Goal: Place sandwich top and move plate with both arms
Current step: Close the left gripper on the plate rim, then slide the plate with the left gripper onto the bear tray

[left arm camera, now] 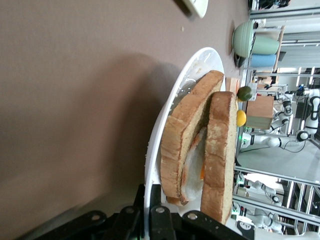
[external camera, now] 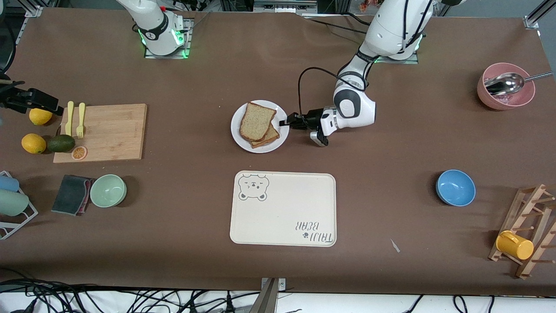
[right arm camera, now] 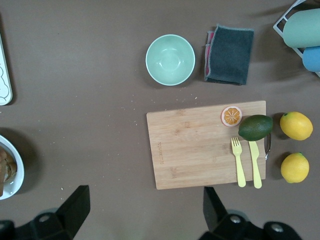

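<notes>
While the brown table [external camera: 391, 143] carries many things, only the middle matters now. Nearer to the front camera lies the cream tray [external camera: 283, 208]. The white plate [external camera: 236, 134] sits farther, and the sandwich top [external camera: 257, 121] already rests on the lower slice, tilted, so placing looks done. I judge that moving the plate is left. The left gripper [external camera: 286, 121] pinches the plate rim at the left arm's side. The right gripper [right arm camera: 145, 210] waits with fingers spread, over the table beside the cutting board [right arm camera: 200, 150]
</notes>
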Available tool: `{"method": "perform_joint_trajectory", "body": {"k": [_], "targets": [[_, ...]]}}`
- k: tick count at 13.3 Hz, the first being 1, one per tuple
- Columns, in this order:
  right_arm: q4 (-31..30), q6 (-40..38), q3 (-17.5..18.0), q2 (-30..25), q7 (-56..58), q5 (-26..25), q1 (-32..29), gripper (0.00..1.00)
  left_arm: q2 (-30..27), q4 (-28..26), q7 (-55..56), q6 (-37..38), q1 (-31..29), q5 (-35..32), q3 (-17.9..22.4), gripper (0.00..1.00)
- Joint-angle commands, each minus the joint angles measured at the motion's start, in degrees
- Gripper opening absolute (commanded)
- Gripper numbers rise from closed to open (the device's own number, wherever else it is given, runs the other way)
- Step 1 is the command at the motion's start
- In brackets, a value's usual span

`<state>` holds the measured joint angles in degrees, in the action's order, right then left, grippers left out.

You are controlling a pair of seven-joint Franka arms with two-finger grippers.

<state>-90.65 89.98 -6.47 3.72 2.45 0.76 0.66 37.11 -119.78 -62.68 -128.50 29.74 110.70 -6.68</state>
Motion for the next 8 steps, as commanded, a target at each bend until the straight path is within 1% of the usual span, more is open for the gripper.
{"method": "perform_joint_trajectory", "body": {"k": [1, 3, 5, 7, 8], "targets": [[1.09, -0.16, 0.06, 0.32, 0.72, -0.06, 0.13, 1.0, -1.34, 1.12, -1.31, 1.23, -0.73, 4.69, 0.35, 0.0], [1.09, -0.07, 0.06, 0.32, 0.71, 0.03, 0.31, 1.0, -1.25, 3.23, 1.85, 1.05, -1.7, 4.61, 1.75, 0.0], [1.09, -0.16, 0.06, 0.32, 0.63, 0.03, 0.31, 1.0, -0.99, 5.6, 5.44, 1.14, -2.05, 3.47, 4.12, 0.0], [1.09, -0.16, 0.06, 0.32, 0.63, 0.03, 0.31, 1.0, 0.41, 8.76, 10.1, 1.05, -3.36, 1.9, 4.3, 0.0], [1.09, -0.16, 0.06, 0.32, 0.63, 0.11, 0.31, 1.0, 1.2, 10.6, 12.56, 1.05, -3.54, 0.5, 5.17, 0.0]]}}
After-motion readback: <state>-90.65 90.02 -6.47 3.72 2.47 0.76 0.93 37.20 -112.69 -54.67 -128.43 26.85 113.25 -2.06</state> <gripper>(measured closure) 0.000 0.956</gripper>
